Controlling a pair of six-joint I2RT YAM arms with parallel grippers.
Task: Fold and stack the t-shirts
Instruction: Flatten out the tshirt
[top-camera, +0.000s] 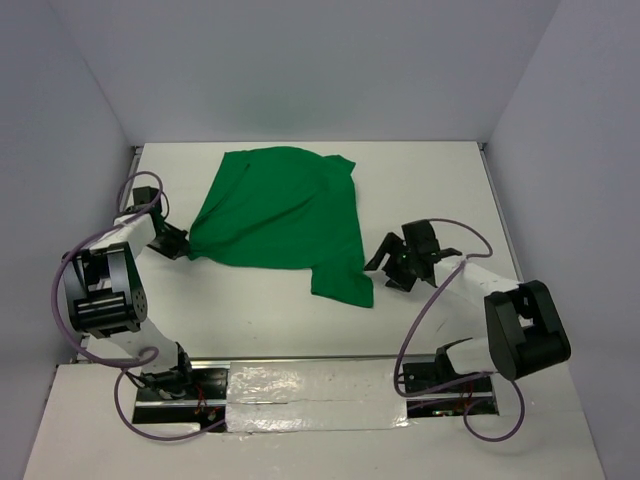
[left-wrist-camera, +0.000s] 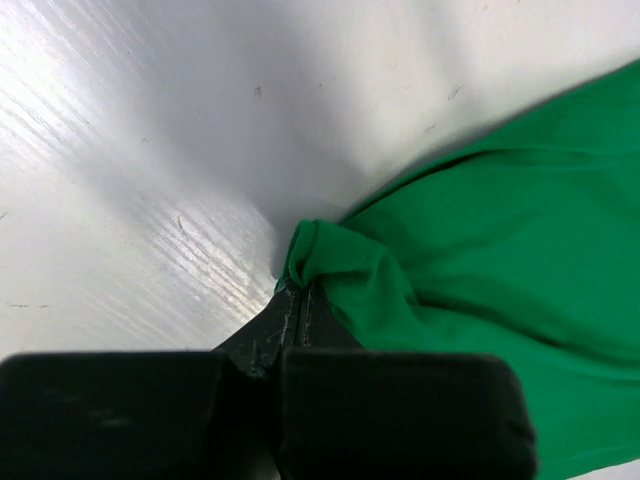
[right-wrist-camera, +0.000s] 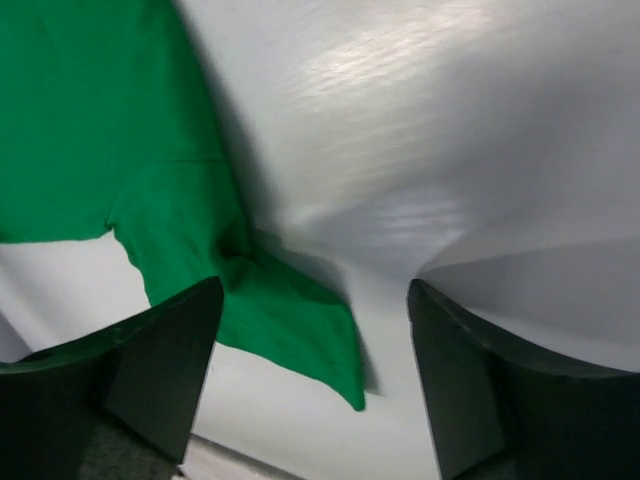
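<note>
The bright green t-shirt (top-camera: 282, 215) lies partly folded on the white table, with a flap hanging toward the near right. My left gripper (top-camera: 184, 244) is shut on the shirt's near left corner; in the left wrist view the bunched green cloth (left-wrist-camera: 330, 262) sits pinched at the closed fingertips (left-wrist-camera: 297, 300). My right gripper (top-camera: 385, 268) is open and empty, just right of the shirt's near right corner. In the right wrist view that corner (right-wrist-camera: 300, 330) lies between the spread fingers (right-wrist-camera: 160, 350), below them and untouched.
White walls enclose the table at the back and both sides. A taped strip (top-camera: 310, 385) runs along the near edge between the arm bases. Purple cables (top-camera: 430, 320) loop beside each arm. Bare tabletop (top-camera: 430, 190) lies right of the shirt.
</note>
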